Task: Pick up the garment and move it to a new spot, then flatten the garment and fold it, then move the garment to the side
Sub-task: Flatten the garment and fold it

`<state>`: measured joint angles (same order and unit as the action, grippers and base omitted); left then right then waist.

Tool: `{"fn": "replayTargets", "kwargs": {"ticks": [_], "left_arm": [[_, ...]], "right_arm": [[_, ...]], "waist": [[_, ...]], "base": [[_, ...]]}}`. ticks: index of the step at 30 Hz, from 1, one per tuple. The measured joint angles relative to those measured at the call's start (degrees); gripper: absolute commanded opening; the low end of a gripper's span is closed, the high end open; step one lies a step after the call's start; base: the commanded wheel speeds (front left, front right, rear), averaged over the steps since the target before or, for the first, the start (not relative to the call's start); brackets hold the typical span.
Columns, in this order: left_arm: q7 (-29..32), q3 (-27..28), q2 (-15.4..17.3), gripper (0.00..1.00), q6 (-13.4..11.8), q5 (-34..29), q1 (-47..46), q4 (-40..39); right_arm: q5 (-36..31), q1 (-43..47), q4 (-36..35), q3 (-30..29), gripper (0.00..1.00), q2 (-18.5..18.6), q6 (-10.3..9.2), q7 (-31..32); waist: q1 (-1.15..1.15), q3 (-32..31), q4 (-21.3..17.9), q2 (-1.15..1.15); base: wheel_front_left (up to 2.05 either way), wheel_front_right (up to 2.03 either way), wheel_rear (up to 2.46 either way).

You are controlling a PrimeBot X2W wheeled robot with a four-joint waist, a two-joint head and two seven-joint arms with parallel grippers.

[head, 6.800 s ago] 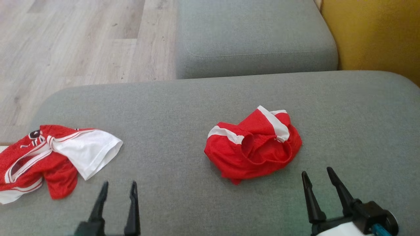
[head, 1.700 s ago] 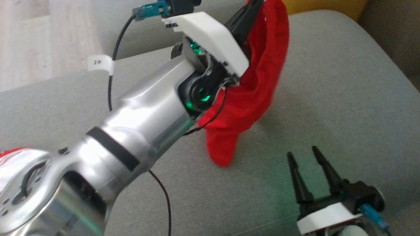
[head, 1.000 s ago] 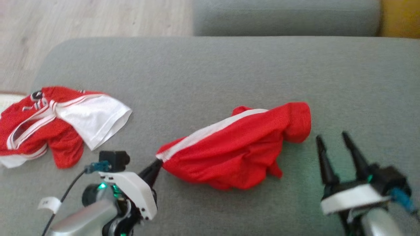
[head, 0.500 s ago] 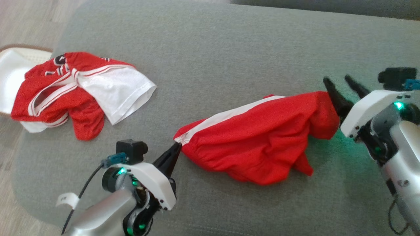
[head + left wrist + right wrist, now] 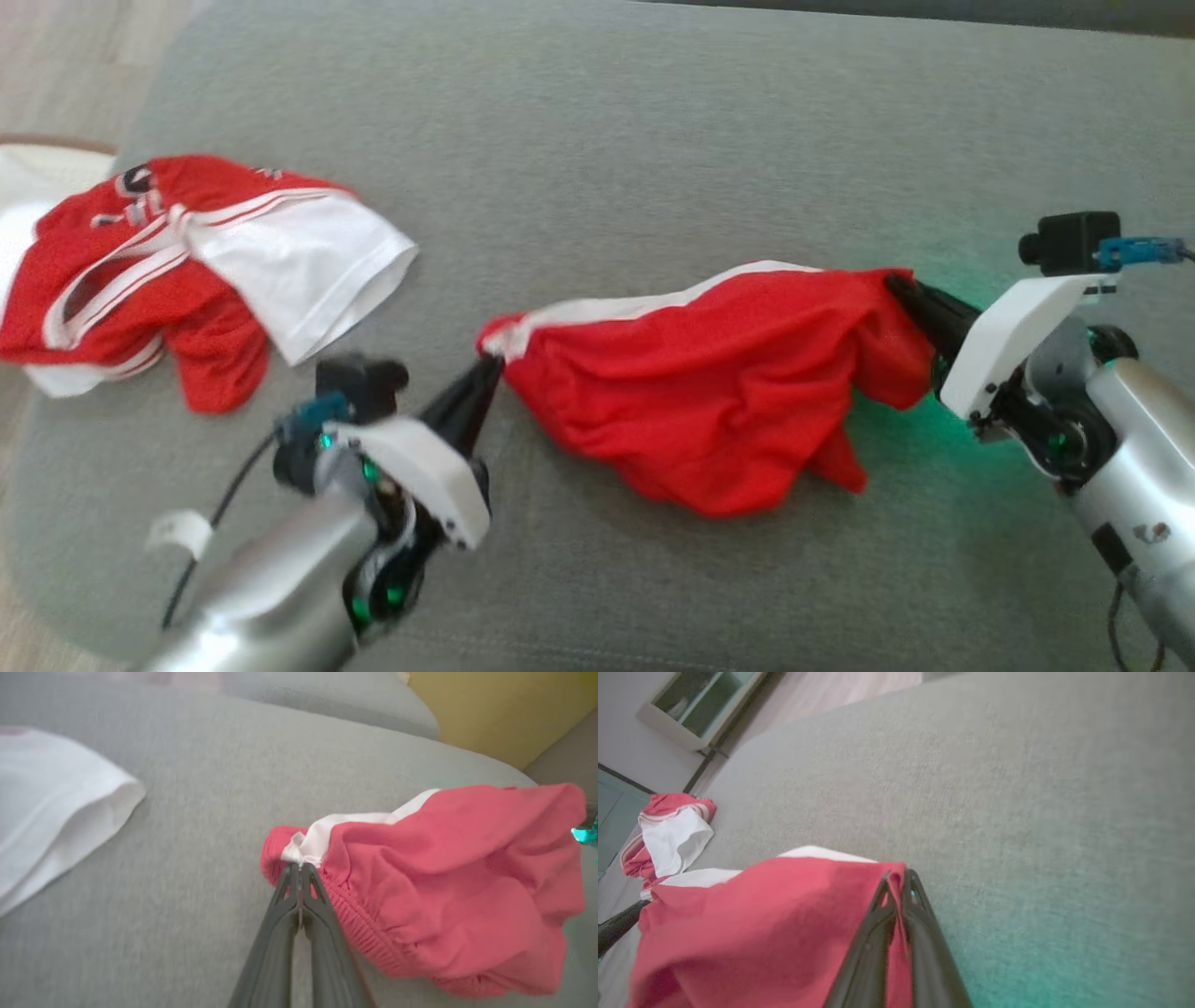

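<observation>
Nearest to me, my left gripper (image 5: 490, 369) is pinched together on the white-striped corner of the crumpled red fabric garment (image 5: 709, 392), right where its gathered elastic band (image 5: 359, 928) ends. My right gripper (image 5: 901, 285) is clamped on the opposite red edge, a fold of cloth trapped between its two dark fingers. The garment sags between the two holds, its bunched middle seeming to rest on the broad grey woven sofa cushion (image 5: 653, 140). I judge it light, limp and a little slippery: it has no stiffness of its own, so it takes whatever shape my holds give it, and a thin pinch could slide off. The elastic band looks the thickest, firmest place to hold, better than the loose hem below. Pulling the two ends gently apart should draw the folds out before I lay it flat. Further off to my left a red and white sports shirt (image 5: 187, 271) lies in a heap, well apart, and beyond it is the pale wooden floor (image 5: 56, 65)
</observation>
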<state>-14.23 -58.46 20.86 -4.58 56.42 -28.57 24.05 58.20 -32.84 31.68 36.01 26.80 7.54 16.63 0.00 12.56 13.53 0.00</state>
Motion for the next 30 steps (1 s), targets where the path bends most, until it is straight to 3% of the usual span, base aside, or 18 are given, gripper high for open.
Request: {"fn": "replayTargets", "kwargs": {"ticks": [10, 16, 19, 24, 30], "left_arm": [[-0.04, 5.95, -1.65, 0.00, 2.10, -12.51, -13.27, 1.10], [-0.07, 16.66, -5.66, 0.00, 2.67, -22.93, -24.31, -3.28], [-0.51, 21.07, -7.48, 0.00, 5.36, -26.15, -25.27, -6.87], [-0.49, 21.58, -8.43, 0.00, 9.15, -27.88, -14.38, -6.91], [-0.46, 23.58, -8.45, 0.00, 9.06, -30.15, 8.66, -7.24]], "right_arm": [[1.37, -9.25, -1.26, 3.38, 0.00, 4.03, 0.00, -12.81], [0.75, -16.56, -0.01, 1.35, 0.00, 7.11, 0.00, -22.34], [0.64, -18.34, -0.70, 0.90, 0.00, 8.71, 0.00, -24.74], [0.80, -13.26, -4.75, 4.02, 0.00, 9.95, 0.00, -24.02], [1.48, 10.03, -8.60, 7.59, 0.00, 9.27, 0.00, -24.30]], "waist": [[0.00, -0.24, -8.73, 0.00], [0.00, -0.38, -14.64, 0.00], [0.00, -0.69, -16.72, 0.00], [0.00, -2.50, -17.59, 0.00], [0.00, -3.23, -15.70, 0.00]], "base": [[0.00, 0.00, 0.00], [0.00, 0.00, 0.00], [0.00, 0.00, 0.00], [0.00, 0.00, 0.00], [0.00, 0.00, 0.00]]}}
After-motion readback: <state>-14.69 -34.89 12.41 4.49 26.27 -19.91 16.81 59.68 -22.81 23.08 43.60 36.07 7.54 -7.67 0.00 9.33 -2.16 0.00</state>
